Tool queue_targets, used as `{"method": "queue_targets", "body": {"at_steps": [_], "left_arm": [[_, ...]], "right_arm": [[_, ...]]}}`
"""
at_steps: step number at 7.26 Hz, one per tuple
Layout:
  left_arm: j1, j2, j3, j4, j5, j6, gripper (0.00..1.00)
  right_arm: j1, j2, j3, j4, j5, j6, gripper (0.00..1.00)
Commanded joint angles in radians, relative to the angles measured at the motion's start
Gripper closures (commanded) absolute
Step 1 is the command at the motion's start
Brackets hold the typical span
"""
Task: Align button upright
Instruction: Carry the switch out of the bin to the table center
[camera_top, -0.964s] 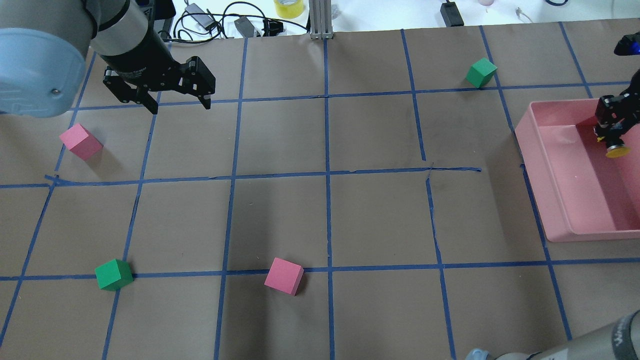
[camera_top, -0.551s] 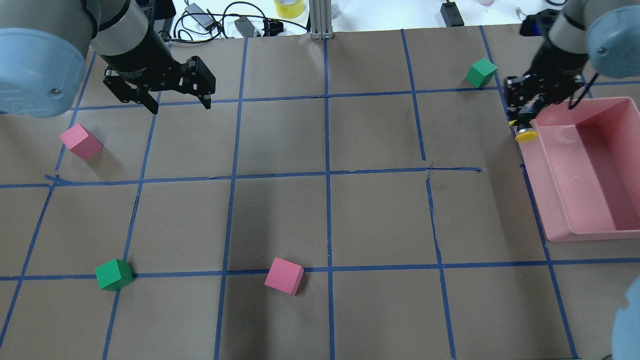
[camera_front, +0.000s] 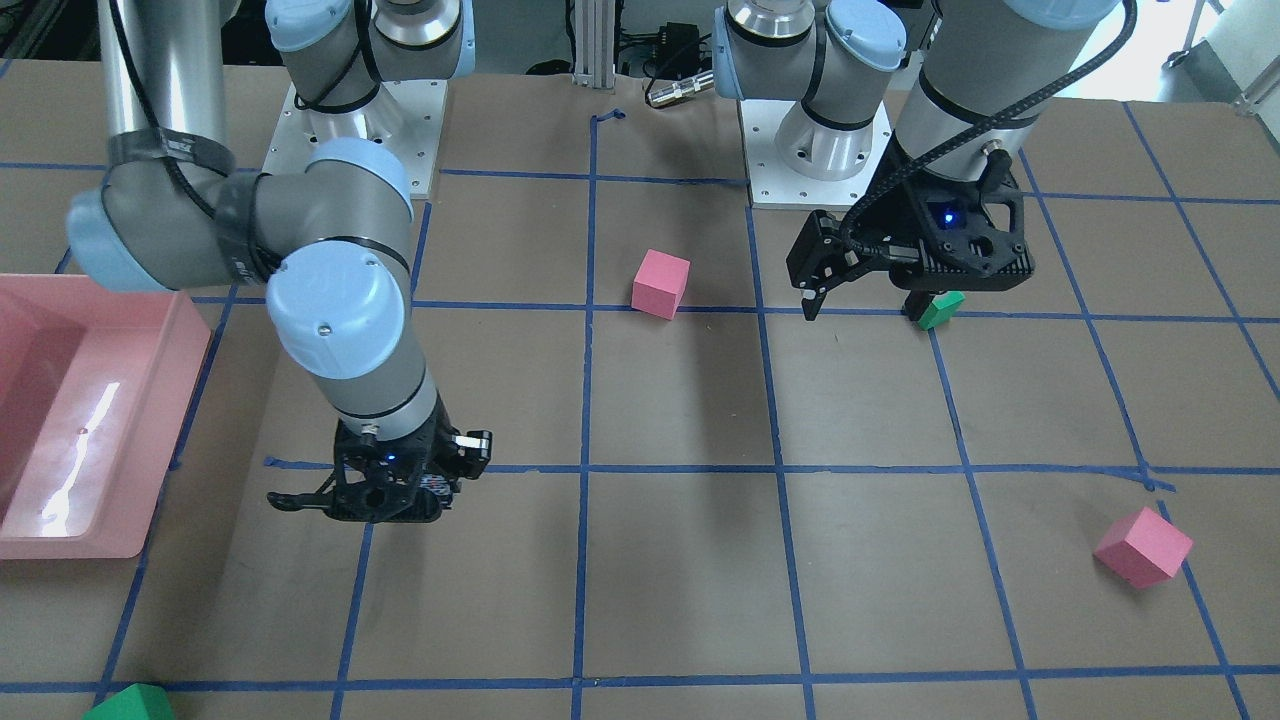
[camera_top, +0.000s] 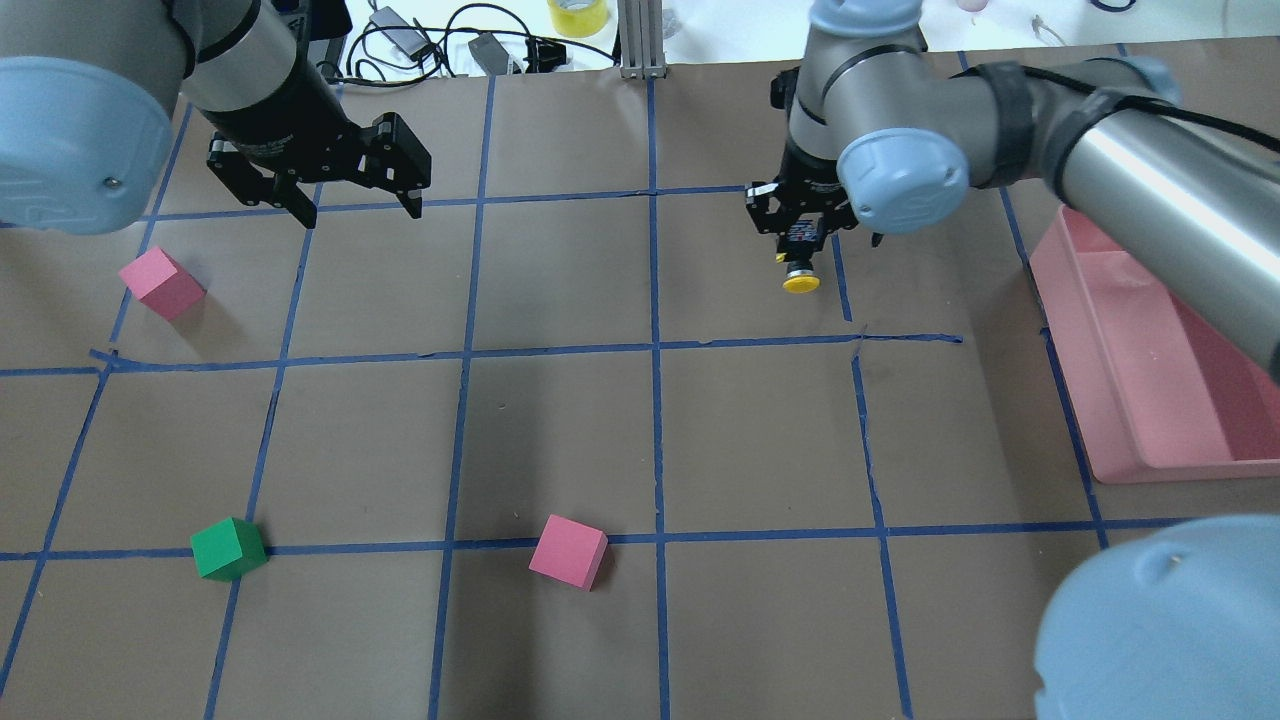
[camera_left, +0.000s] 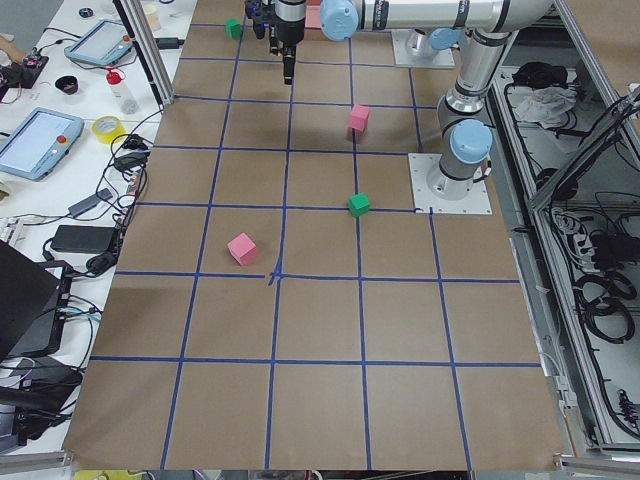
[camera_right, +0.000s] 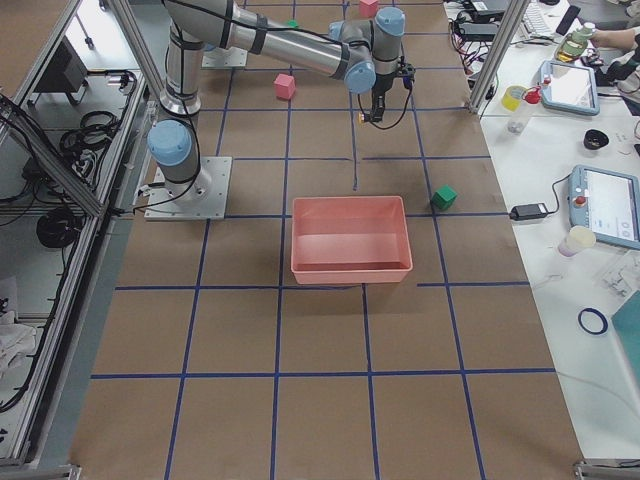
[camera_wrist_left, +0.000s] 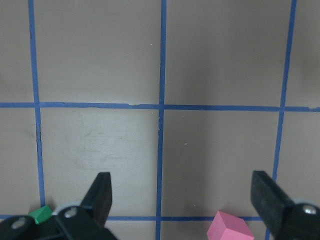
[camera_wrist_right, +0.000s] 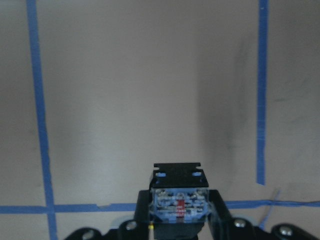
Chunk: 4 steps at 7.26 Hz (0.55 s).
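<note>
My right gripper (camera_top: 800, 258) is shut on the button (camera_top: 801, 283) and holds it above the brown table, right of the centre line. The yellow cap sticks out below the fingertips. In the right wrist view the button's black body and contact block (camera_wrist_right: 178, 199) sit between the fingers, terminals facing the camera. In the front view the right gripper (camera_front: 388, 492) hides the button. My left gripper (camera_top: 352, 203) is open and empty above the far left of the table, and its spread fingers (camera_wrist_left: 101, 194) show in the left wrist view.
A pink tray (camera_top: 1095, 420) lies at the right edge. Pink cubes sit at the left (camera_top: 162, 283) and front middle (camera_top: 568, 551). A green cube (camera_top: 228, 548) is at the front left. Another green cube (camera_front: 131, 704) lies beyond the right arm.
My right arm has carried the button out of the pink tray and leftward over the table. The left arm has not moved.
</note>
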<state>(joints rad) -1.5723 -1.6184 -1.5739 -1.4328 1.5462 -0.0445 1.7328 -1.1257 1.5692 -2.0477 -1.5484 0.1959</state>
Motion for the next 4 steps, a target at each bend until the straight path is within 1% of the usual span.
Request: {"method": "queue_targets", "body": {"at_steps": [1, 2, 3, 4], "left_arm": [[0.000, 0.000, -0.002, 0.000, 0.000, 0.000, 0.00], [0.000, 0.000, -0.002, 0.000, 0.000, 0.000, 0.00], [0.002, 0.000, 0.000, 0.000, 0.000, 0.000, 0.00], [0.002, 0.000, 0.000, 0.000, 0.000, 0.000, 0.00]], "right_arm": [[0.077, 0.085, -0.059, -0.034, 0.083, 0.162, 1.00], [0.117, 0.148, -0.119, -0.038, 0.087, 0.218, 1.00], [0.126, 0.190, -0.156, -0.040, 0.090, 0.230, 1.00], [0.128, 0.205, -0.172, -0.045, 0.118, 0.226, 1.00]]}}
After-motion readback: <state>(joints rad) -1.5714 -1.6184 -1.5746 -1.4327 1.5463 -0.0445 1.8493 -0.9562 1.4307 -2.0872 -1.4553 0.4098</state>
